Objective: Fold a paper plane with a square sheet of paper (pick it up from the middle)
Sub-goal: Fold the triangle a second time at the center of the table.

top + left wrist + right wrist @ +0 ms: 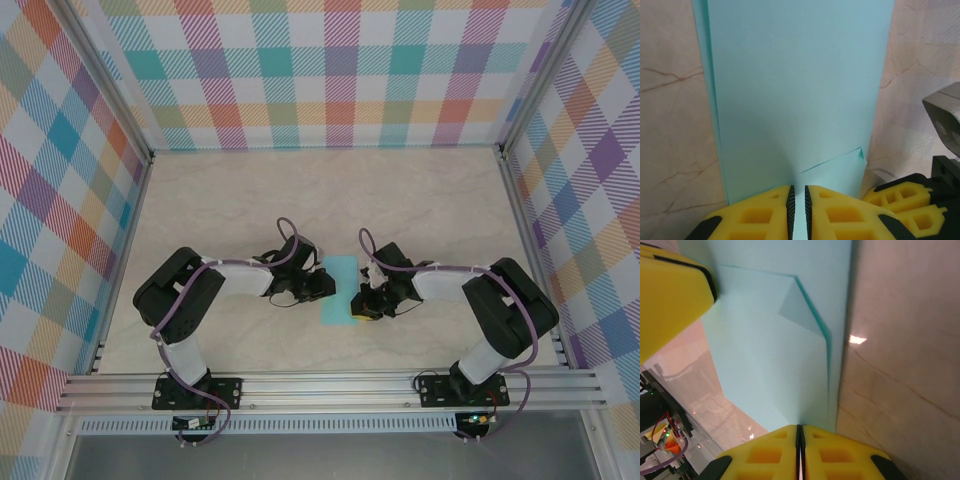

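The light cyan paper (pixel 341 290), folded into a narrow strip, lies on the table between my two grippers. My left gripper (pixel 323 287) is at its left edge. In the left wrist view the paper (pixel 795 90) stretches ahead, and the left gripper (pixel 800 190) is nearly closed, with cyan paper filling the thin slit between its jaws. My right gripper (pixel 367 304) is at the strip's near right edge. In the right wrist view a folded flap of the paper (pixel 775 355) runs down into the right gripper (pixel 800 428), whose jaws are slightly open.
The marble-patterned table (pixel 430 200) is walled by checked panels at the back and both sides. An aluminium rail (pixel 330 385) crosses the near edge by the arm bases. The other arm's yellow fingers (pixel 900 200) sit close beside the left gripper.
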Robot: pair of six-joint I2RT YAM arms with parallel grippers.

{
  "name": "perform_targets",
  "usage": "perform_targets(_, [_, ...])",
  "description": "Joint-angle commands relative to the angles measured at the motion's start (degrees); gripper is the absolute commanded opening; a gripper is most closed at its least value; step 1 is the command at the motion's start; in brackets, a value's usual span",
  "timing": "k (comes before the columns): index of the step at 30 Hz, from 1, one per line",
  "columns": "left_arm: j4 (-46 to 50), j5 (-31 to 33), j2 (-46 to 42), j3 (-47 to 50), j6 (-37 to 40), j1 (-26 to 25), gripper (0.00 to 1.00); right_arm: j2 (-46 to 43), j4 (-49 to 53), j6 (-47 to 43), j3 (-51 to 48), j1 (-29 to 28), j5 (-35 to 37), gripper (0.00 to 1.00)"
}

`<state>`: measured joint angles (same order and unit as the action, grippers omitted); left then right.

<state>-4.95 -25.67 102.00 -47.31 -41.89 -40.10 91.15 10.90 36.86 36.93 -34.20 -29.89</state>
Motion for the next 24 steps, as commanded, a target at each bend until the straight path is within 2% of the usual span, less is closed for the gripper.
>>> perform_targets(1, [4.22, 3.03, 1.20, 0.40, 1.64, -0.40, 0.16, -2.56, 5.68, -0.31, 1.53, -0.30, 1.06, 0.12])
perform_targets(8, [4.46, 3.30, 1.62, 0.84, 1.55, -0.51, 0.16, -0.50, 3.62, -0.62, 5.50, -0.56, -4.17, 0.14])
perform_targets(13, [4.81, 3.70, 1.76, 0.77, 1.52, -0.53, 0.16, 5.07, 4.10, -1.26, 6.89, -1.14, -3.87, 0.14])
perform_targets(17, [5.72, 4.86, 1.71, 0.82, 1.71, -0.58, 0.16, 6.39, 5.79, -3.16, 4.29, -1.12, -0.73, 0.14])
perform_targets(24, [6.61, 5.81, 2.85, 0.72, 1.72, -0.51, 0.14, 2.80, 4.53, -2.85, -1.54, -1.05, -1.80, 0.14])
